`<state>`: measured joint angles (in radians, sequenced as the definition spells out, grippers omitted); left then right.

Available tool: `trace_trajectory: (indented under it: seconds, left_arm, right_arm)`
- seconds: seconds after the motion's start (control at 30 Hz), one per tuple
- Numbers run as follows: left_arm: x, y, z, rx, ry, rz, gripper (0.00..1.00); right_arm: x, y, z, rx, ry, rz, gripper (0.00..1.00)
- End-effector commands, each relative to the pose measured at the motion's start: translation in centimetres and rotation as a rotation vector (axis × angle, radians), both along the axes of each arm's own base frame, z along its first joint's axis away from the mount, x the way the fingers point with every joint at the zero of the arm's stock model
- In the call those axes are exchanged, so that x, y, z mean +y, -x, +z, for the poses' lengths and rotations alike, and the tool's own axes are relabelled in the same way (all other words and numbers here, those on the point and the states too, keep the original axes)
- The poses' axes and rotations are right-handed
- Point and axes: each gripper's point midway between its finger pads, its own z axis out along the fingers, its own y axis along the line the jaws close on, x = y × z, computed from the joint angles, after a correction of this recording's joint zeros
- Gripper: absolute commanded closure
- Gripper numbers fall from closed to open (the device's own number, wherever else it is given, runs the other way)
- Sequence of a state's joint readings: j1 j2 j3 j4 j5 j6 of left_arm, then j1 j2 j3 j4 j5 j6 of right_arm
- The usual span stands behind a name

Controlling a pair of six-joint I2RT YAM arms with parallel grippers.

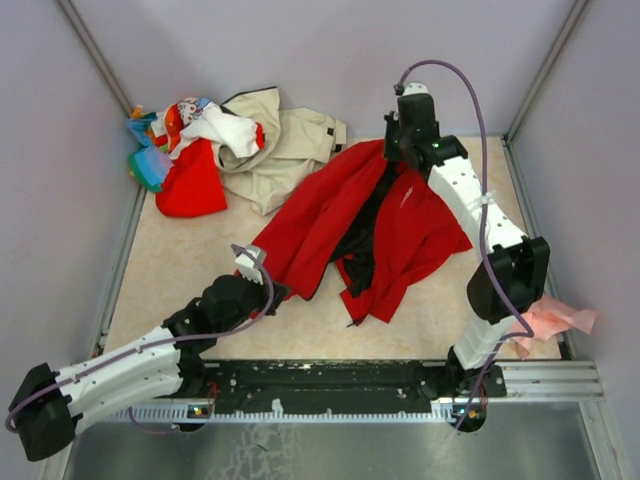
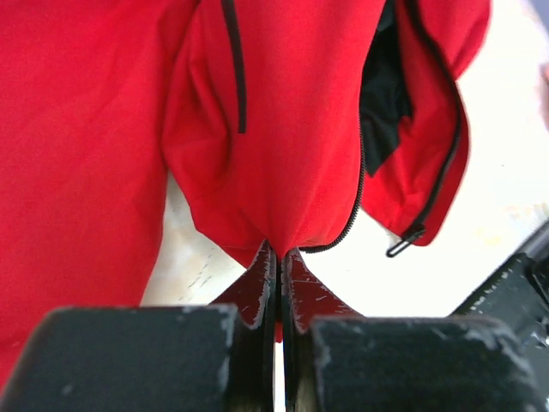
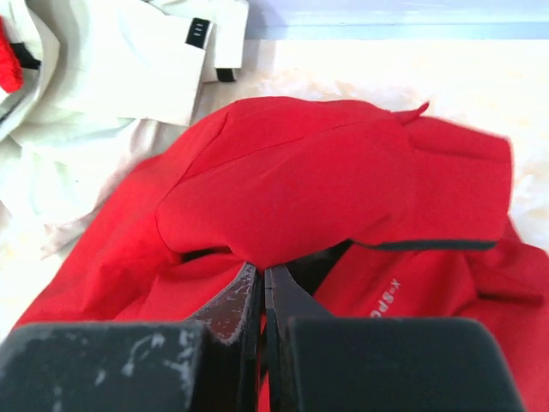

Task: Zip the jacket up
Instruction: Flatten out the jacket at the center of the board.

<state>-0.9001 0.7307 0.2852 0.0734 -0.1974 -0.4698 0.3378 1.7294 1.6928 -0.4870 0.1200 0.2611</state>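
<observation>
The bright red jacket (image 1: pixel 372 225) lies open in the middle of the table, black lining showing along its unzipped front. My left gripper (image 1: pixel 268 290) is shut on the jacket's bottom hem (image 2: pixel 276 230) beside the black front zipper (image 2: pixel 356 202). The zipper pull (image 2: pixel 403 246) hangs at the other front edge. A slanted black pocket zip (image 2: pixel 234 64) shows above. My right gripper (image 1: pixel 392 152) is shut on the jacket's collar end (image 3: pixel 283 193) at the far side. The small white chest logo (image 3: pixel 383 300) shows to its right.
A beige jacket (image 1: pixel 280 140) lies at the back, also in the right wrist view (image 3: pixel 111 60). A pile of mixed clothes with a smaller red garment (image 1: pixel 192 180) sits at back left. A pink cloth (image 1: pixel 555 318) lies at the right edge. Walls enclose the table.
</observation>
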Motion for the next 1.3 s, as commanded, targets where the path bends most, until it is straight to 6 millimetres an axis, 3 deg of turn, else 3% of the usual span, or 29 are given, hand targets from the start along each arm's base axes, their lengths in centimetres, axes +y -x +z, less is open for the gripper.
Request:
trace_trajectory:
  seconds: [0.0,0.1,0.33,0.47,0.67,0.8,0.93,1.07,1.13,1.27]
  left_arm:
    - [-1.6,1.9,-0.5,0.031,-0.003,-0.153,1.00]
    - [-2.0,2.3,-1.6,0.075,-0.025,-0.180,1.00]
    - [-0.7,1.9,-5.4,0.193,-0.110,-0.070,1.00]
    - [-0.2,1.7,-7.1,0.232,-0.159,-0.041,1.00]
    - [-1.0,1.9,-8.5,0.283,-0.175,-0.065,1.00]
    - [-1.6,1.6,-8.7,0.297,-0.191,-0.070,0.96]
    - [-1.9,1.2,-8.1,0.285,-0.187,-0.067,0.84]
    - [-2.0,1.0,-7.2,0.260,-0.163,-0.068,0.70]
    - [-2.1,0.9,-6.4,0.242,-0.147,-0.067,0.57]
    - [-2.1,0.8,-4.5,0.211,-0.121,-0.070,0.46]
  right_arm:
    - [-5.1,-1.3,4.1,-0.084,0.177,-0.141,1.00]
    - [-5.1,-1.4,2.3,-0.035,0.210,-0.130,0.98]
    - [-4.5,-3.1,-4.3,0.064,0.252,-0.109,0.95]
    - [-4.0,-4.8,-7.3,0.104,0.276,-0.097,0.82]
    - [-3.9,-7.5,-10.3,0.124,0.332,-0.103,0.75]
    - [-3.0,-9.2,-10.6,0.121,0.324,-0.088,0.72]
    - [-2.9,-9.0,-9.2,0.101,0.304,-0.087,0.64]
    - [-2.7,-6.8,-7.0,0.078,0.256,-0.061,0.54]
    - [-2.1,-5.0,-6.2,0.070,0.216,-0.035,0.48]
    - [-1.4,-1.2,-5.4,0.045,0.165,-0.003,0.41]
